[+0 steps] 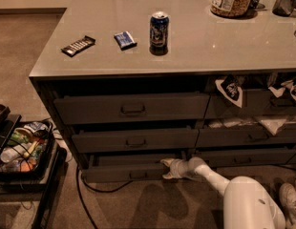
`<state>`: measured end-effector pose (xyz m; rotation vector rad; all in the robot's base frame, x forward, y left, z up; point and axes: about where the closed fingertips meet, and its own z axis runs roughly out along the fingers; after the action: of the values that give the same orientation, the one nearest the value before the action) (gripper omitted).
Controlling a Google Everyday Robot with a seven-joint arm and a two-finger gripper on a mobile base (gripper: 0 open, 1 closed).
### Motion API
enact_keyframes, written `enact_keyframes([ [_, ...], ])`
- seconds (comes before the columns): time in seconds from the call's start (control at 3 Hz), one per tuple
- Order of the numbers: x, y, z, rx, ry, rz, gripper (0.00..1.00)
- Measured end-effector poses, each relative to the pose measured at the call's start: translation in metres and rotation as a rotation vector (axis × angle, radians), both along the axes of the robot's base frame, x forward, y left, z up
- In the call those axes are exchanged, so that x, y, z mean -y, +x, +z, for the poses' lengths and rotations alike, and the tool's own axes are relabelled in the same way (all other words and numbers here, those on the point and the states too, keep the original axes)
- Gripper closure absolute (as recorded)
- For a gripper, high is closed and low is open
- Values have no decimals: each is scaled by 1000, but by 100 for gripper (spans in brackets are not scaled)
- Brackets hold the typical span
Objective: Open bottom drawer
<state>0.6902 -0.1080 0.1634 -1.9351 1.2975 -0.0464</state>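
Note:
The bottom drawer (pixel 119 173) is the lowest dark grey front in the left stack under the counter. It stands pulled out a little, showing a strip of its dark inside behind the front. Its small centre pull (pixel 138 175) is visible and free. My gripper (pixel 169 169) is at the right end of that drawer's front, level with its top edge and touching or nearly touching it. The white arm (pixel 212 176) reaches in from the lower right.
Above it are two taller grey drawers (pixel 133 141), both slightly ajar. The right stack (pixel 243 136) has white cloths hanging out. On the countertop (pixel 210 42) are a can (pixel 159 30) and two snack packs. A cluttered cart (pixel 21 151) stands at left; a cable (pixel 100 189) lies on the floor.

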Motion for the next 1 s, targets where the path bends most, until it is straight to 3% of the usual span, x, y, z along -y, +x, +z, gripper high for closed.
enact_keyframes([
  [0.33,0,0,0,0,0,0,35],
  [0.67,0,0,0,0,0,0,53],
  [1.0,0,0,0,0,0,0,55],
])
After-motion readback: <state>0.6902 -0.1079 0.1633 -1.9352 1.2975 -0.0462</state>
